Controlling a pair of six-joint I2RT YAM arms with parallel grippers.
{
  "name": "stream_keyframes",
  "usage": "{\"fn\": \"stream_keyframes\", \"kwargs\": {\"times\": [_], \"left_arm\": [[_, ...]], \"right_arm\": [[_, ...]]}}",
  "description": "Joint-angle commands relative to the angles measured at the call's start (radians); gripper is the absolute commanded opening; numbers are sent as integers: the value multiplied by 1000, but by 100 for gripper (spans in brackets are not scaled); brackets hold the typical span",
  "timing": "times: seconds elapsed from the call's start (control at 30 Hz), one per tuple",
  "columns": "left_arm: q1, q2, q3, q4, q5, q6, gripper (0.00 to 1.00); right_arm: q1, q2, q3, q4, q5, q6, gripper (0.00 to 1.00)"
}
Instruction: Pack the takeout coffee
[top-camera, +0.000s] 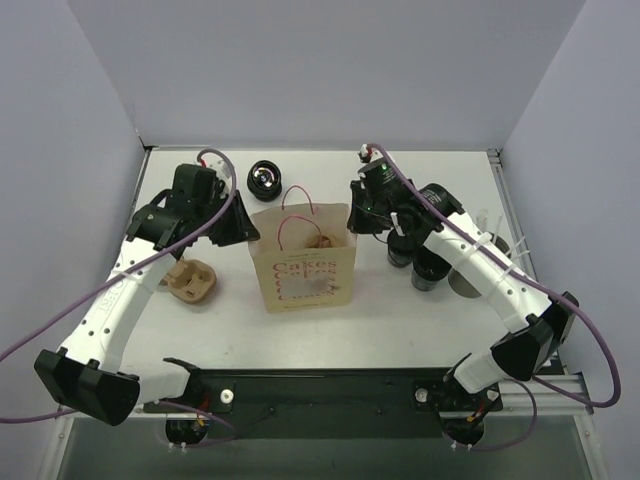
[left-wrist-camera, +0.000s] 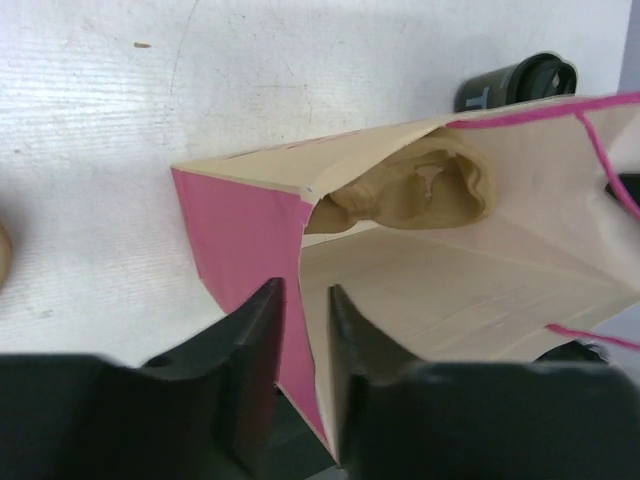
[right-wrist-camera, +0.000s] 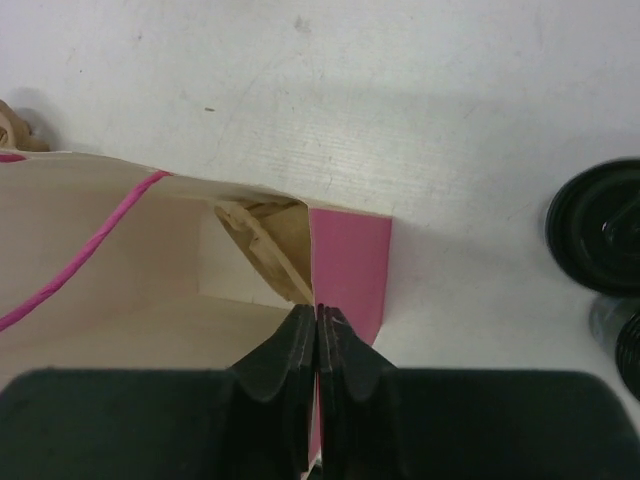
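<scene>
The pink paper bag (top-camera: 303, 268) stands open mid-table, with a tan cardboard carrier (left-wrist-camera: 420, 190) inside it. My left gripper (top-camera: 243, 230) straddles the bag's left wall (left-wrist-camera: 240, 230), one finger on each side with a gap, so it is open (left-wrist-camera: 305, 290). My right gripper (top-camera: 356, 216) is shut on the bag's right wall (right-wrist-camera: 350, 260), the fingers pinching the paper (right-wrist-camera: 318, 310). Two black takeout coffee cups (top-camera: 400, 252) (top-camera: 428, 272) stand right of the bag, under my right arm. One lid shows in the right wrist view (right-wrist-camera: 598, 226).
A second tan carrier (top-camera: 192, 281) lies left of the bag. A short black round stack (top-camera: 263, 178) sits behind the bag. A grey cup with white sticks (top-camera: 466, 280) stands at the right, near the table's right edge.
</scene>
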Motion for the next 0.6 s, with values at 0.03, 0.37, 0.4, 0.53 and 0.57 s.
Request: {"fn": "stream_keyframes", "kwargs": {"times": [0.03, 0.37, 0.4, 0.53, 0.57], "left_arm": [[-25, 12, 83, 0, -37, 36, 14], [-104, -16, 104, -26, -175, 82, 36], [-104, -36, 99, -34, -205, 77, 52], [-103, -65, 155, -79, -311, 88, 66], [-103, -65, 172, -91, -340, 91, 66]], "right_arm": [[4, -5, 79, -76, 47, -1, 0], [35, -90, 12, 9, 144, -15, 0], [35, -98, -13, 33, 129, -24, 0], [38, -138, -87, 120, 110, -86, 0], [39, -141, -105, 154, 106, -98, 0]]}}
